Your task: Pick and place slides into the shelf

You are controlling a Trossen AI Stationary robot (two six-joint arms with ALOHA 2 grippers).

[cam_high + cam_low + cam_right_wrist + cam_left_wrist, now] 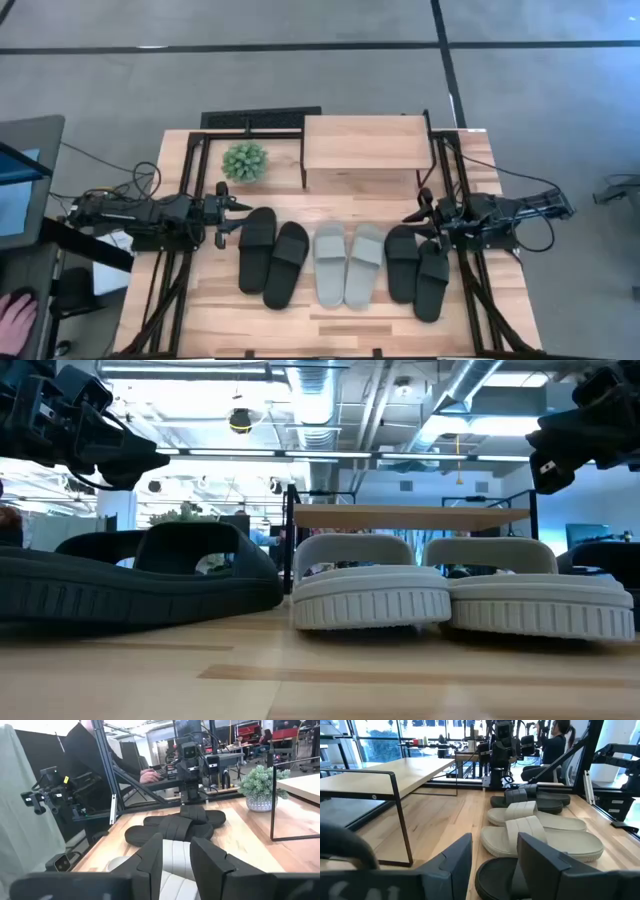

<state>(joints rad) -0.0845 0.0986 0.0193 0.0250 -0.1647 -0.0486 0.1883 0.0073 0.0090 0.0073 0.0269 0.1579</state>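
Six slides (350, 262) in a row across the near half of the desk (330, 325), black pair, grey pair, black pair, long axes near to far, toes toward the shelf (366, 141) beyond, which holds nothing yet. Probably light, soft foam, slightly grippy; best pinched across the wide strap. Left gripper (228, 213) and right gripper (420, 212) hovering at the row's ends, fingers apart, clamped on nothing.

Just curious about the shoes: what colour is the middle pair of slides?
Light grey, between two black pairs; the high view shows it best.
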